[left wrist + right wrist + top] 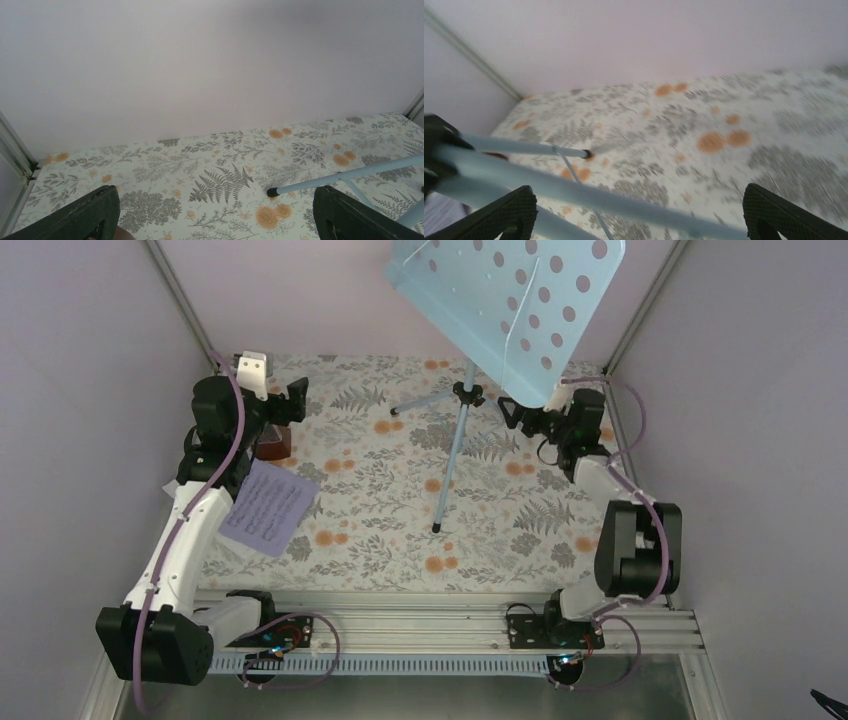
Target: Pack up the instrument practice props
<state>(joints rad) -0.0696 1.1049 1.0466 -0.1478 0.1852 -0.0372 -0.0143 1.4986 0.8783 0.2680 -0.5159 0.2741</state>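
The pale-blue perforated music stand (pixel 510 300) stands on its tripod legs at the back of the floral mat, its desk tilted high. My right gripper (pixel 514 412) is just right of the tripod hub. In the right wrist view it is open (pixel 636 200), and a blurred stand leg (pixel 574 192) crosses between the wide-apart fingers. My left gripper (pixel 297 400) hangs open at the back left (pixel 217 202), with nothing between its fingers. The reddish-brown metronome (pixel 273 446) sits under the left arm, mostly hidden. A lilac sheet-music page (pixel 265 508) lies at the left.
The floral mat (pixel 400 510) is closed in by lilac walls on three sides, with metal posts in the back corners. An aluminium rail (pixel 420 628) carrying the arm bases runs along the near edge. One tripod leg (pixel 345 177) reaches toward the left gripper.
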